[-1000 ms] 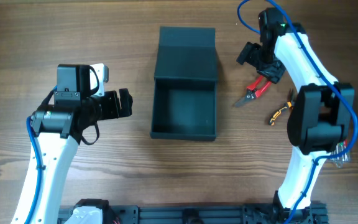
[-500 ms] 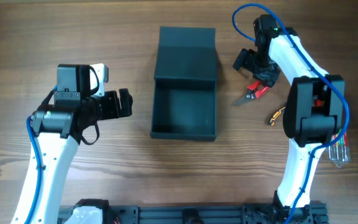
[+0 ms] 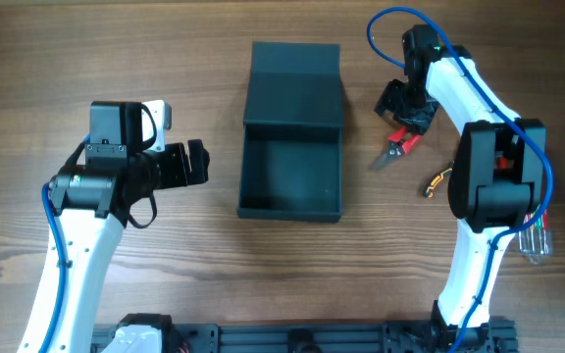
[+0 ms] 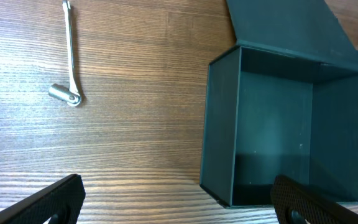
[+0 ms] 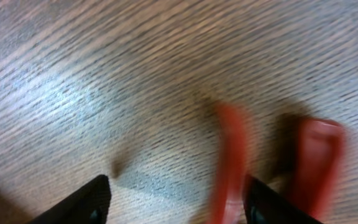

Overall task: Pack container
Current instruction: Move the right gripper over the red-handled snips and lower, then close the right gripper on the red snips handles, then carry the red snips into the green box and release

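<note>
The left pincer (image 3: 196, 163) gapes wide above the wood-grain tabletop (image 3: 165, 59), near a slim metal socket wrench (image 4: 71, 56). Mid-tabletop sits the container (image 3: 242, 176), a matte teal-grey rectangular box with its flap lid laid back and its floor bare. To its right, the right pincer (image 3: 403, 116) stands apart around one blurred handle of the red-handled pliers (image 3: 400, 145).

My left arm (image 3: 72, 263) and right arm (image 3: 471, 279): white shells, black joints, blue cables (image 3: 370, 27) running alongside. My left gripper (image 3: 202, 164), right gripper (image 3: 402, 106): matte black, blocky.
</note>
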Robot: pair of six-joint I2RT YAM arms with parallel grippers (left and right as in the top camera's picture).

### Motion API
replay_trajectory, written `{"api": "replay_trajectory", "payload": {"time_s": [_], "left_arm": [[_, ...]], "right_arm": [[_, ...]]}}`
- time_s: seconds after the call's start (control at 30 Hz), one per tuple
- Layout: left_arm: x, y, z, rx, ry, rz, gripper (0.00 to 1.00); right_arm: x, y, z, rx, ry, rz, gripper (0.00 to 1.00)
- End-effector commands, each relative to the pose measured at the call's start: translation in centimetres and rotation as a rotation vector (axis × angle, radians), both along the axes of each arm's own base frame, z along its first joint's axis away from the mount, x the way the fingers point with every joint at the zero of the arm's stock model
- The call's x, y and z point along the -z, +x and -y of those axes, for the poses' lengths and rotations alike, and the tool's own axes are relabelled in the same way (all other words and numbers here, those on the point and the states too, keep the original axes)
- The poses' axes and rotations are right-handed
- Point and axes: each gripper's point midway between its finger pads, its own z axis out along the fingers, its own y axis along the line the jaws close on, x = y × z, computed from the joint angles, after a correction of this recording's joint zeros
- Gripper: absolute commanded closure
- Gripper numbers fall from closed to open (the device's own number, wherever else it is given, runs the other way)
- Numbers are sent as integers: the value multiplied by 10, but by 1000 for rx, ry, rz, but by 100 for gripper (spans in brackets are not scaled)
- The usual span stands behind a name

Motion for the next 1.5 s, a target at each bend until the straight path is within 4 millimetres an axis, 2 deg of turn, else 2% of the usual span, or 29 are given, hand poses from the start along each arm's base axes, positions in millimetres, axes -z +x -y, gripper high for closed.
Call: {"api": "replay_trajectory", "payload": {"time_s": [0.0,0.07,0.23,0.4,0.5,0.77,0.87,0.93,1.03,1.1,1.27,1.33,1.37,1.47], "left_arm": [[-9,4,-2,9,8,28,0],[-9,4,-2,9,8,27,0],[-9,4,-2,9,8,27,0],[-9,4,-2,9,8,27,0],[-9,4,-2,9,8,27,0],[-9,4,-2,9,8,27,0],[-9,4,-2,9,8,27,0],[-9,4,-2,9,8,27,0],[-9,4,-2,9,8,27,0],[-9,4,-2,9,8,27,0],[-9,4,-2,9,8,27,0],[-9,4,-2,9,8,27,0],[-9,4,-2,9,8,27,0],[-9,4,-2,9,8,27,0]], "right_arm": [[16,-13,-8,-10,35,-53,52],[16,-13,-8,-10,35,-53,54],[15,-14,-9,-10,43,-57,76],[15,-15,-10,-11,50,-58,85],[15,-15,-10,-12,50,-58,96],[15,-13,-10,-57,47,-47,95],[7,-9,-9,-91,38,-28,96],[-4,-6,-8,-120,29,-6,96],[-34,1,-5,-165,2,48,96],[-61,4,-3,-209,-27,101,96],[-134,1,-18,-364,-55,257,96],[-170,-6,-33,-464,-66,341,96],[-182,-9,-42,-519,-65,371,96],[-223,-38,-91,-863,-64,472,96]]}}
